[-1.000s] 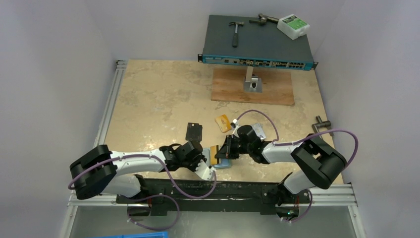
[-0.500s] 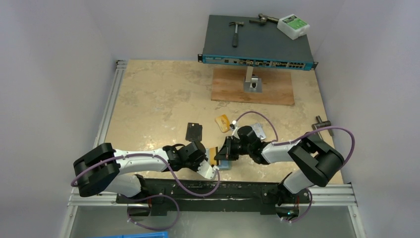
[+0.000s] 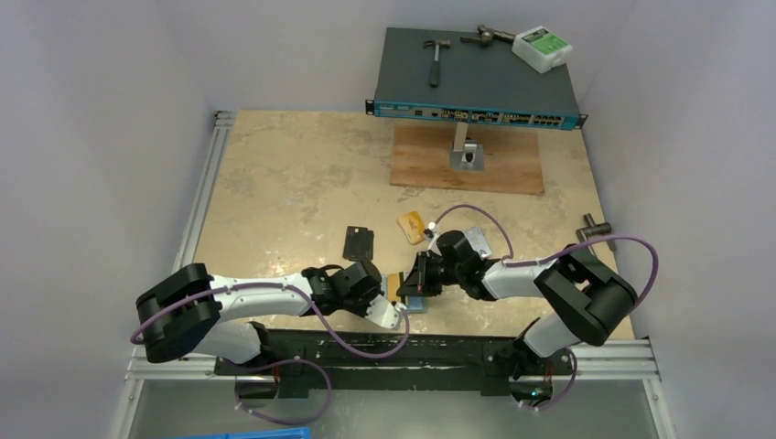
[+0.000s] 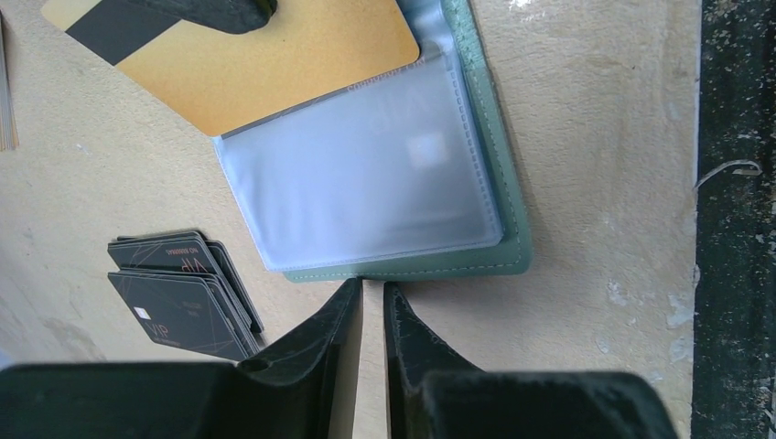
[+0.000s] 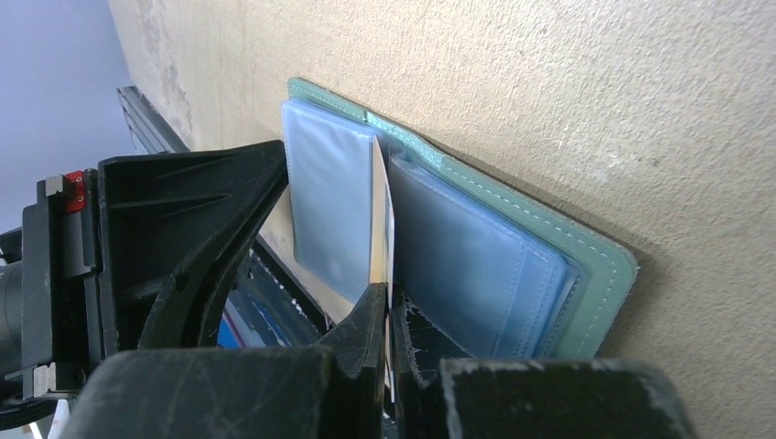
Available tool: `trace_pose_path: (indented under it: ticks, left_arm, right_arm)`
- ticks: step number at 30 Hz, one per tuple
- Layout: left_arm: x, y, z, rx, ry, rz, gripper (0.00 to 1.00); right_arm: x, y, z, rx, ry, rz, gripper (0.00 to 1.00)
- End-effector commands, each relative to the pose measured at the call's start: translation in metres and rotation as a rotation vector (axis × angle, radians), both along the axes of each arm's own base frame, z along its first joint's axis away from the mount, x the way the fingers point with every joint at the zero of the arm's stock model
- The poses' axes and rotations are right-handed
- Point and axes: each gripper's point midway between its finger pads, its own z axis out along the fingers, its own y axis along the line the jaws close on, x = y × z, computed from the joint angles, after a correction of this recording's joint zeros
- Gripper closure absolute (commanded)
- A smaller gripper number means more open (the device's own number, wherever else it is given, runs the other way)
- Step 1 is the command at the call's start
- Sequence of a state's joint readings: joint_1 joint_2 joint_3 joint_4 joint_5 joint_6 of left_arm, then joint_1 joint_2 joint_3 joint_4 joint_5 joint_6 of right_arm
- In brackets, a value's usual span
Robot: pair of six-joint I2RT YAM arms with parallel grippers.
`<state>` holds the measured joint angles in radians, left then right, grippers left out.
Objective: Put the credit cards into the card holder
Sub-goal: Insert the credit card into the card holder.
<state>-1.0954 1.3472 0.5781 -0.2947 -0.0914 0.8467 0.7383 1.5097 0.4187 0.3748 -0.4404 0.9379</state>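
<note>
Right wrist view: my right gripper (image 5: pixel 386 306) is clamped on the orange card (image 5: pixel 379 210), seen edge-on, with its leading end between 2 clear sleeves of the card holder (image 5: pixel 599 270). The holder lies open on the table (image 4: pixel 595 137) straight ahead of the fingers. From the left wrist, the card sits over a sleeve, its long axis skewed to the pocket. My left gripper (image 4: pixel 372 297), jaws a narrow empty slit, points at the holder's near-left edge, well placed to brace it.

Ahead of your left gripper (image 4: pixel 372 297) lies the card holder (image 4: pixel 506 197); a card (image 4: pixel 274 64) is held over it, stacked cards (image 4: pixel 183 293) to that gripper's left
</note>
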Motion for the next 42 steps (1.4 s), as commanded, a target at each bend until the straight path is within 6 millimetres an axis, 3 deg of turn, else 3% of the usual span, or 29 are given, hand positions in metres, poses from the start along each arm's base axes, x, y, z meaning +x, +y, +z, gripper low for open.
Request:
trace_pose_path:
  ticks: [1, 11, 17, 37, 42]
  left_arm:
    - [-0.001, -0.006, 0.005, -0.016, 0.014, 0.015, 0.87]
    - [0.000, -0.008, 0.006, -0.024, 0.007, 0.012, 0.90]
    - [0.001, -0.009, 0.008, -0.033, 0.000, 0.012, 0.91]
    - [0.000, -0.010, 0.012, -0.044, -0.001, -0.002, 0.94]
    - [-0.001, -0.014, 0.015, -0.061, 0.013, 0.014, 0.95]
  right_arm:
    - [-0.008, -0.014, -0.020, -0.102, 0.046, -0.001, 1.00]
    - [-0.020, -0.002, -0.011, -0.031, 0.079, 0.100, 1.00]
    - [-0.020, -0.006, -0.012, -0.057, 0.075, 0.101, 1.00]
    - [0.016, -0.013, -0.027, -0.156, 0.033, 0.028, 1.00]
    - [0.013, -0.014, -0.028, -0.158, 0.032, -0.007, 1.00]
